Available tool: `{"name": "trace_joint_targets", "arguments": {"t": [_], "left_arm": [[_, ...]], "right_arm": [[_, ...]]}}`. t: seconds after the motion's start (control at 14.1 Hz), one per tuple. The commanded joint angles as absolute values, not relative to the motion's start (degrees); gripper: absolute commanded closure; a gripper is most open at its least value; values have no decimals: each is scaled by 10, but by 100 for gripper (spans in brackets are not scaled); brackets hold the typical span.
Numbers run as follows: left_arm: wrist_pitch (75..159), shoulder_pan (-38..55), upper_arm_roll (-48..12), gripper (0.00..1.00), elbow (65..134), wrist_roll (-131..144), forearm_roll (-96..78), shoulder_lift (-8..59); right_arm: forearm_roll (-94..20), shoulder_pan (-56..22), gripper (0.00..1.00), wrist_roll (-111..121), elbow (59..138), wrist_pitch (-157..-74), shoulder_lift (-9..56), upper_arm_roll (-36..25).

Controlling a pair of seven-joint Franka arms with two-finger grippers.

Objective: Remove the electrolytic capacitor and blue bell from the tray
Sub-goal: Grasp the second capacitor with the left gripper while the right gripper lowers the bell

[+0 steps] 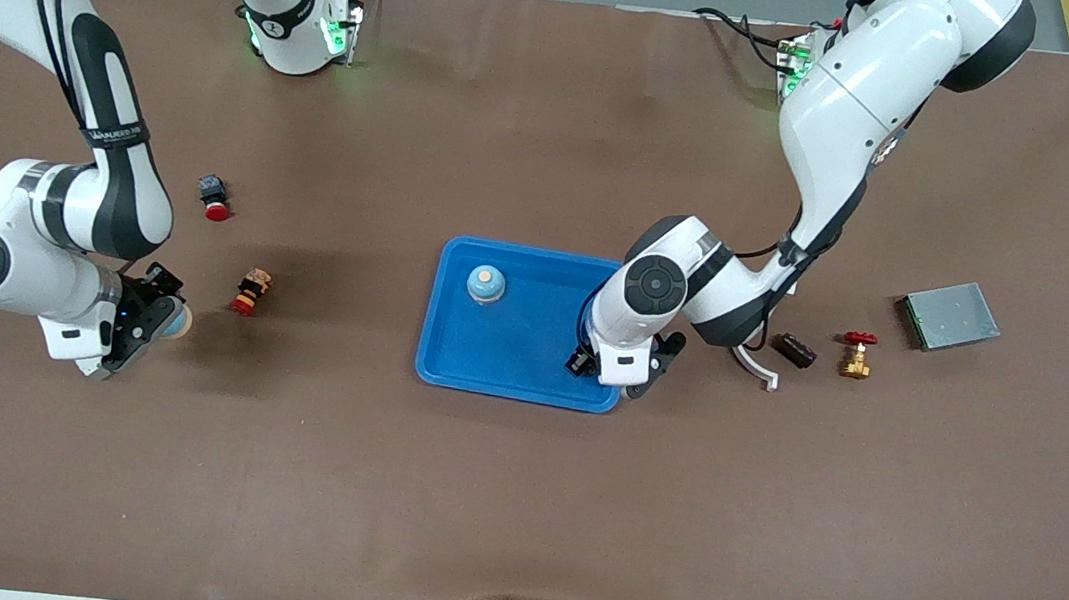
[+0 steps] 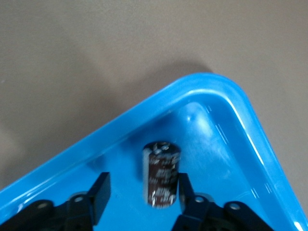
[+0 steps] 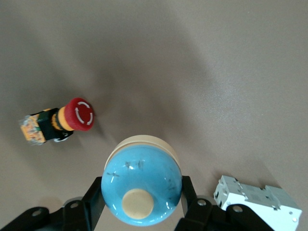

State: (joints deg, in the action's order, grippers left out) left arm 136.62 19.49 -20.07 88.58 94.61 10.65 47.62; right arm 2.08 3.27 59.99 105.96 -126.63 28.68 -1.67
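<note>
A dark brown capacitor (image 2: 162,178) is in a corner of the blue tray (image 2: 217,85), between the fingers of my left gripper (image 2: 143,180). One finger is right against it and the other stands well apart, so this gripper is open. From the front, the left gripper (image 1: 623,365) hangs over the tray (image 1: 506,377) at the corner toward the left arm's end and hides the capacitor. My right gripper (image 3: 142,187) is shut on a blue bell (image 3: 142,185) with a cream button. It holds that bell (image 1: 178,320) over the table at the right arm's end. Another blue bell (image 1: 486,283) sits in the tray.
Two red push buttons (image 1: 215,198) (image 1: 250,293) lie on the brown table near the right arm; one of them (image 3: 77,114) is to one side of the held bell, with a white block (image 3: 257,199) on the other. Toward the left arm's end lie a small dark box (image 1: 793,350), a brass valve (image 1: 856,355) and a grey metal box (image 1: 950,315).
</note>
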Motion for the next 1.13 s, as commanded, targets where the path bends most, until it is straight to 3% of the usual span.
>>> {"name": "trace_joint_targets", "arguments": {"t": [0.0, 0.07, 0.14, 0.28, 0.57, 0.92, 1.06], "left_arm": [[1368, 207, -187, 74, 869, 949, 119, 485], [1368, 207, -187, 91, 869, 949, 119, 484], [1368, 207, -187, 100, 869, 947, 120, 480], [1368, 203, -187, 100, 869, 947, 120, 462], [1317, 181, -190, 100, 874, 942, 122, 390], [1203, 111, -193, 100, 920, 854, 113, 288], [1178, 73, -195, 100, 968, 798, 113, 244]], "right_arm": [[26, 49, 85, 611, 1098, -1308, 271, -5], [26, 49, 85, 611, 1106, -1319, 271, -5], [26, 51, 85, 611, 1119, -1338, 271, -5], [26, 53, 85, 611, 1144, -1387, 272, -5], [26, 54, 85, 611, 1150, -1402, 279, -5], [25, 60, 82, 611, 1150, -1415, 290, -4], [25, 60, 82, 611, 1149, -1423, 295, -4]]}}
